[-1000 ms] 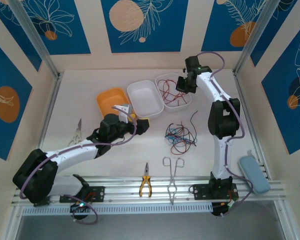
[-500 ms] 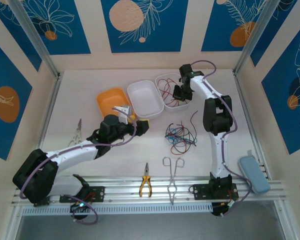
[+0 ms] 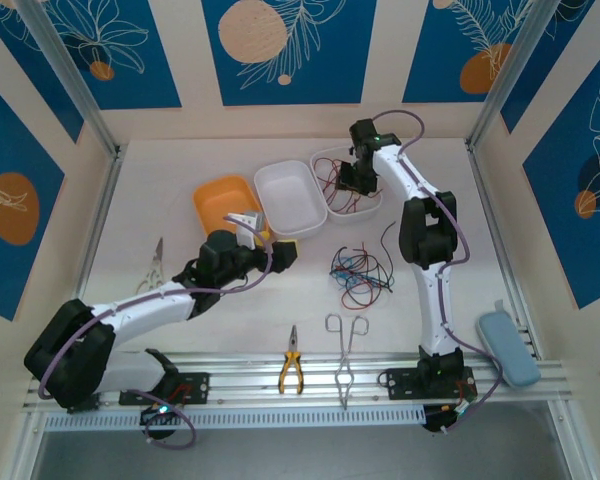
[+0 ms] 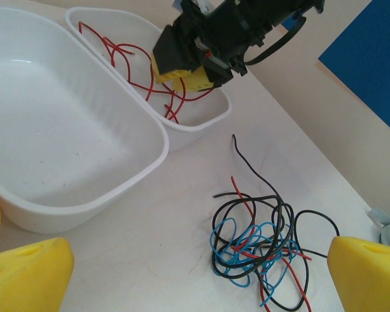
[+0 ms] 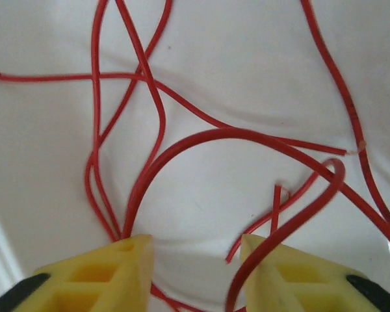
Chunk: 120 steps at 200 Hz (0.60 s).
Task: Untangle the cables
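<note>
My right gripper [image 5: 195, 250] sits spread over the red cables [image 5: 201, 133]; I fear the 4 o'clock loop snags a finger, dragging them out.

Red cables [image 5: 234, 132] on white tray [image 5: 247, 58], fingers [image 5: 97, 276] apart

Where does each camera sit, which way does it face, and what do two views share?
Top external: above and behind, facing down on the table; left arm and right arm show.
Left wrist: on the left arm, facing across at the tangled cables; left gripper fingertips frame it.
Right wrist: facing down into the white tray of red cables; right gripper fingertips show.
Shared: left wrist and top show the right gripper over that tray.
</note>
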Motion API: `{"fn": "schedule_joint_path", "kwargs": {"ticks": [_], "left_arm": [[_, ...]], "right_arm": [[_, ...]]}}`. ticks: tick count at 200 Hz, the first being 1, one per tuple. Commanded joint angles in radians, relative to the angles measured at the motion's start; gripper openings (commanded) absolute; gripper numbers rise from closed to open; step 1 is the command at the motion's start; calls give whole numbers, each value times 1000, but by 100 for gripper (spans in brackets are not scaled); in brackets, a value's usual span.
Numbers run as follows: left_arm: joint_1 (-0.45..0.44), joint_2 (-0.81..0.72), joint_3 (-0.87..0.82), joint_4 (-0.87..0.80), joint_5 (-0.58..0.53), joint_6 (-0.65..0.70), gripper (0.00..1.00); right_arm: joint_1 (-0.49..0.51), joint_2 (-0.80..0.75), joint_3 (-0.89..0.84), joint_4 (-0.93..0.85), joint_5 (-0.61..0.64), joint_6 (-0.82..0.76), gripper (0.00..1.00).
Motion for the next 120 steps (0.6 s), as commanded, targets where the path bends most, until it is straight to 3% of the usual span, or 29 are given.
{"fn": "schedule_joint_path", "kwargs": {"ticks": [1, 36, 86, 120], "left_arm": [[9, -29, -9, 10, -3, -1, 100], [10, -30, -6, 13, -2, 4, 100], [9, -19, -4, 19, 1, -3, 100], [9, -9, -2, 27, 8, -5, 100]], "right_arm": [[6, -79, 19, -73, 47, 19, 55], [6, -176, -32, -79, 107, 29, 58], [-26, -304, -142, -76, 211, 66, 54], [-92, -339, -241, -26, 129, 96, 50]]}}
